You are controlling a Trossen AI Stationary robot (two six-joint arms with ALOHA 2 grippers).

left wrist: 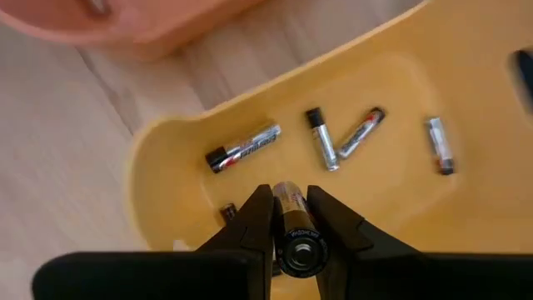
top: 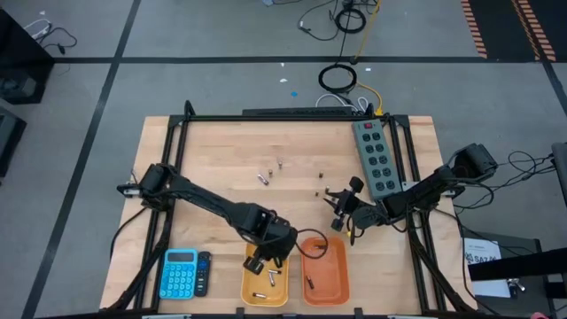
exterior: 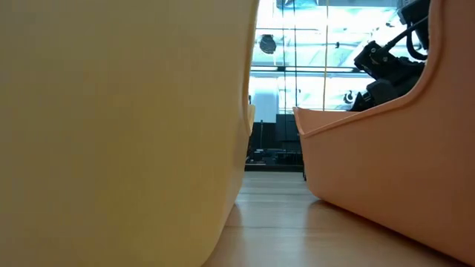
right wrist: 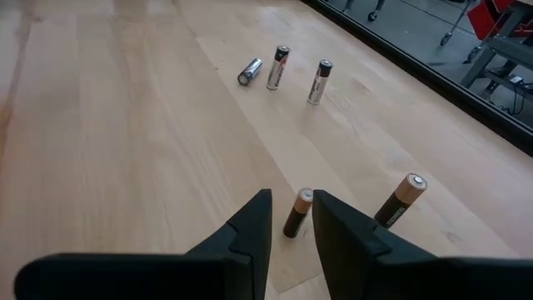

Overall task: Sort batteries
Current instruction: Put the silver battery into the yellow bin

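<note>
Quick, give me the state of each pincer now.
Left pincer: shut on a copper-and-black cylindrical battery, above the yellow plastic tray.
Right pincer: open, over the wooden table, holding nothing.

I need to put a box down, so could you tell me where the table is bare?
Bare wood lies behind the calculator, left of the loose batteries. The front middle is crowded: yellow tray, orange tray, both grippers.

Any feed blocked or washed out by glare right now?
Low view: yellow bin and orange bin block nearly everything; the gap between is bright backlight. Left wrist view: evenly lit, left pincer clamps a battery over the yellow bin. High view: no glare.
</note>
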